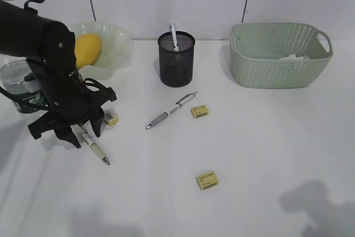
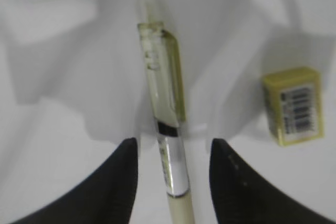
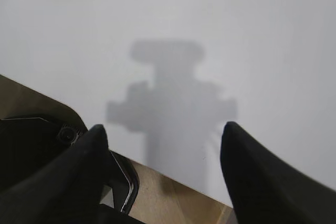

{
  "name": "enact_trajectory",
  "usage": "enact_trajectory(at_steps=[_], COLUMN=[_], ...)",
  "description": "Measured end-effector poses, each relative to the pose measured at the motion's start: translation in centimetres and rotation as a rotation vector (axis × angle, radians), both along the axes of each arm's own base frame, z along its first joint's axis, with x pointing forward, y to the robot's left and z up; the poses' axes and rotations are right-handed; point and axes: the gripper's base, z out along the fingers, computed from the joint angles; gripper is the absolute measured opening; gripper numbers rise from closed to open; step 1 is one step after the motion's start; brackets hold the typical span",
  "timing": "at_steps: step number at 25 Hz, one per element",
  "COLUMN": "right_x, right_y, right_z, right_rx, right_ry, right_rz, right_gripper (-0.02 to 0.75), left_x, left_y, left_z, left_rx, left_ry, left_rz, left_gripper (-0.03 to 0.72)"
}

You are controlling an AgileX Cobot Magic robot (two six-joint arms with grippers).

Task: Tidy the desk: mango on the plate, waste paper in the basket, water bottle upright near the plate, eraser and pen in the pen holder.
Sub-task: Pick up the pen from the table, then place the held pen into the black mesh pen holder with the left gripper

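The pen (image 2: pixel 170 150) lies flat on the white counter (image 1: pixel 249 148), between the parted fingers of the left hand (image 2: pixel 173 182), which straddles it without touching; a yellow eraser (image 2: pixel 294 106) sits just beside. The right hand (image 3: pixel 163 161) hangs released over bare counter. The mango (image 1: pixel 87 49) rests on the plate (image 1: pixel 113 43).

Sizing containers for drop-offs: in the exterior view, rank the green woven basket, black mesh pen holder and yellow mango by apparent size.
1. Sage-green woven plastic basket
2. Black wire-mesh pen holder
3. Yellow oval mango, partly hidden by the arm
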Motion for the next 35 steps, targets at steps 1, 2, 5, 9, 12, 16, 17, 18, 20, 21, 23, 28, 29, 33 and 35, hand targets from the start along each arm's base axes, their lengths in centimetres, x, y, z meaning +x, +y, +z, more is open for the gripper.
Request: enact_trajectory(at_steps=[1, 2, 5, 9, 12, 16, 17, 18, 20, 21, 23, 28, 29, 33, 35], right_x=[0.0, 0.0, 0.0, 0.0, 0.0, 0.0, 0.0, 0.0, 0.0, 0.0, 0.0, 0.0, 0.0, 0.0, 0.0], right_y=[0.0, 0.0, 0.0, 0.0, 0.0, 0.0, 0.0, 0.0, 0.0, 0.0, 0.0, 0.0, 0.0, 0.0, 0.0], right_z=[0.0, 0.0, 0.0, 0.0, 0.0, 0.0, 0.0, 0.0, 0.0, 0.0, 0.0, 0.0, 0.0, 0.0, 0.0], right_rx=[0.000, 0.000, -0.001, -0.001, -0.002, -0.003, -0.003, -0.003, -0.003, -0.003, -0.003, -0.003, -0.003, -0.003, -0.003], right_ry=[0.000, 0.000, -0.001, -0.001, -0.001, -0.002, -0.002, -0.002, -0.002, -0.002, -0.002, -0.002, -0.002, -0.002, -0.002], right_rz=[0.000, 0.000, 0.000, 0.000, 0.000, -0.001, -0.001, -0.001, -0.001, -0.001, -0.001, -0.001, -0.001, -0.001, -0.001], right_gripper=[0.529, 0.529, 0.528, 0.524, 0.523, 0.523, 0.523, 0.523, 0.523, 0.523, 0.523, 0.523, 0.523, 0.522, 0.522], left_x=[0.0, 0.0, 0.1, 0.1, 0.0, 0.0, 0.0, 0.0, 0.0, 0.0, -0.1, -0.7, -0.8, -1.3, -1.3], left_y=[0.0, 0.0, -0.1, 0.0, 0.0, 0.0, 0.0, 0.0, 0.0, 0.0, 0.0, 0.1, 0.2, 0.4, 0.4], left_z=[-0.2, -0.3, -0.5, -0.8, -0.8, -0.8, -0.7, -0.7, -0.4, -0.1, 0.8, 4.7, 5.7, 9.8, 11.4], left_rx=[0.002, 0.002, 0.000, 0.009, 0.012, 0.012, 0.012, 0.011, 0.006, 0.002, -0.003, -0.037, -0.050, -0.115, -0.155], left_ry=[0.003, 0.004, 0.000, 0.014, 0.018, 0.019, 0.018, 0.016, 0.006, 0.000, -0.013, -0.091, -0.120, -0.265, -0.354], left_rz=[0.000, 0.001, 0.006, 0.007, 0.007, 0.010, 0.010, 0.010, 0.008, 0.008, 0.001, -0.017, -0.019, -0.022, -0.023], left_gripper=[0.334, 0.328, 0.299, 0.178, 0.116, 0.102, 0.102, 0.102, 0.102, 0.102, 0.102, 0.102, 0.102, 0.102, 0.102])
